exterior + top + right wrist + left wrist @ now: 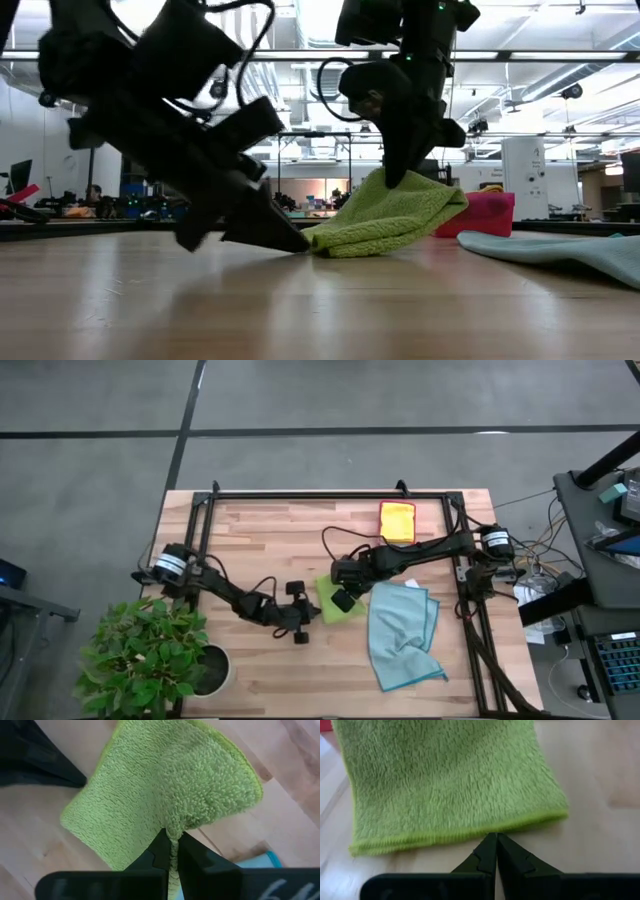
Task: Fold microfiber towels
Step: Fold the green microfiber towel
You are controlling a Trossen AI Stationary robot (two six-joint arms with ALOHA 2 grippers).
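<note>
The lime green towel (pixel 334 600) lies folded near the middle of the desk (pixel 260 530), one edge lifted, likely so it can be laid over for another fold. The right gripper (pixel 172 851) is pinched closed on that raised edge, its arm reaching in from the right and pointing down. The left gripper (pixel 496 851), fingers closed on nothing, rests low with its tip at the towel's hem, seemingly pinning it. A light blue towel (pixel 402 632) lies just beside.
</note>
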